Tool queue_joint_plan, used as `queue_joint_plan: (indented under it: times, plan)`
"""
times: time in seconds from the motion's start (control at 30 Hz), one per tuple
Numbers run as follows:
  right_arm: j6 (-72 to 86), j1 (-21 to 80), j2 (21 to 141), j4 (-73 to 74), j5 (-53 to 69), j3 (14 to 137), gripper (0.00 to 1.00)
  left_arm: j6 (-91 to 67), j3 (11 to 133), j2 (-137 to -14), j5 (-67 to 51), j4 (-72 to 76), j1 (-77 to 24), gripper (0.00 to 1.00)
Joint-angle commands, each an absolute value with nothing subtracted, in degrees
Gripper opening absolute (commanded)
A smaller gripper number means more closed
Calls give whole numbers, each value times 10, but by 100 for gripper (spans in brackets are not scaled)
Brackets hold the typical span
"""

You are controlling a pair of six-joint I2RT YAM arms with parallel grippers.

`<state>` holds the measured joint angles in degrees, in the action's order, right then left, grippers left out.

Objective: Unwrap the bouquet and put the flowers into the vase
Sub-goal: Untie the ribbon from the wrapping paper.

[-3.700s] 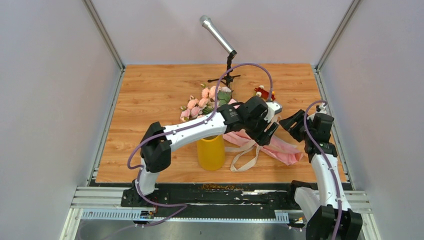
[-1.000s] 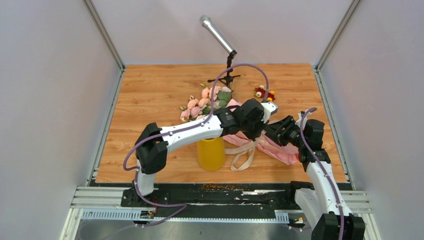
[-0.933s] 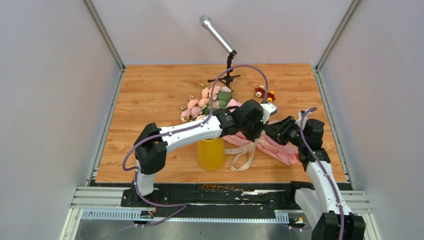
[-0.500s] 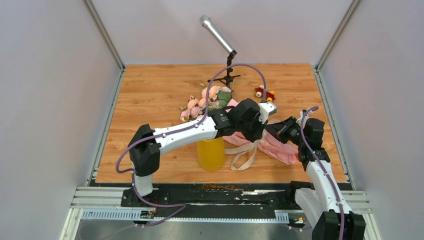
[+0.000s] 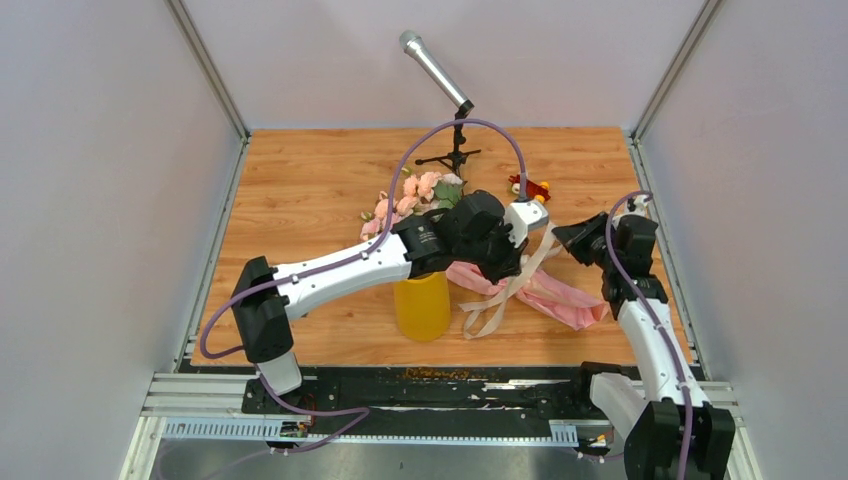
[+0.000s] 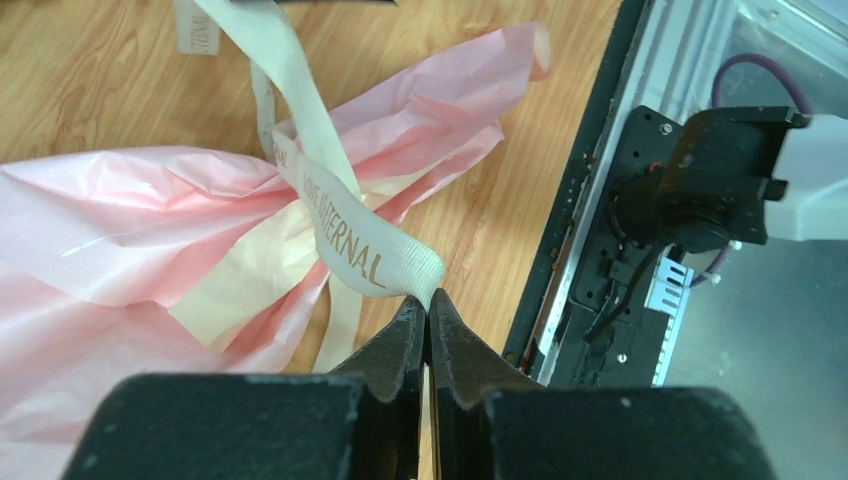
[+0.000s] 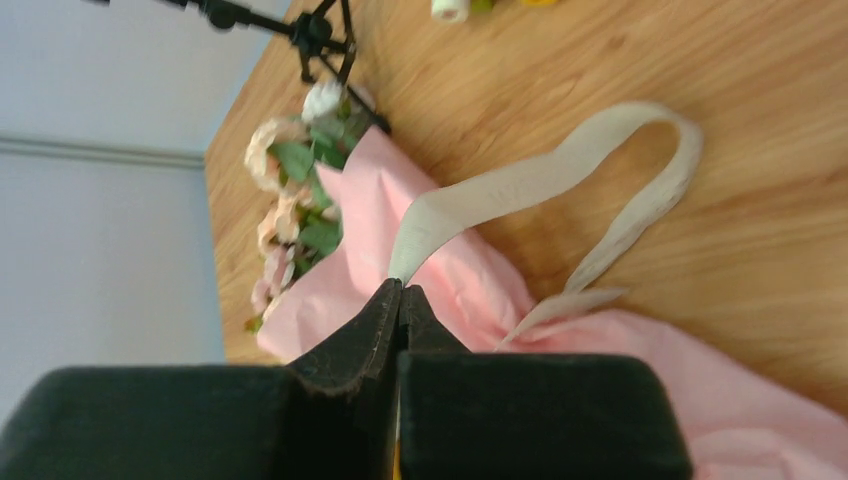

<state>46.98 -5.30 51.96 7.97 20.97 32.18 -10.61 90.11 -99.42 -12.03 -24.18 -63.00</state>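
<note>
Noting the left gripper (image 6: pixel 428 305) first: its jaws are pressed together, pinching a fold of the beige ribbon (image 6: pixel 345 235) right at the tips; printed lettering runs along the strip leading up from the pinch. The right gripper (image 7: pixel 400 290) is likewise closed tight, with one end of the same ribbon nipped between its tips; from there the strip arcs over the wood and doubles back down to the pink paper. In the top view we see the bouquet (image 5: pixel 560 298) lying flat on the bench (image 5: pixel 300 190), right of centre; its paper end points toward the near right corner, and the flowers (image 5: pixel 412 192) at the other end point toward the far left corner. Loose loops of ribbon lie on the wood by the paper's near side. The vase (image 5: pixel 421 305) stands upright by the middle of the near edge, partly under the left arm, close to the paper; we cannot tell whether they touch. A microphone stand (image 5: pixel 455 150) sits at the far edge, just beyond the flowers; a small red and yellow toy (image 5: pixel 528 186) lies to its right.
</note>
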Motion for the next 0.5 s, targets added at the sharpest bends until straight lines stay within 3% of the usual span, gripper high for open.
queue_joint_plan:
  times: [0.0, 0.47]
  plan:
    - [392, -71, 566, 77, 105, 394, 0, -48, 894, -950, -162, -241, -631, 7]
    - [282, -130, 790, 30, -42, 559, 0, 36, 833, -859, -249, -276, -631, 3]
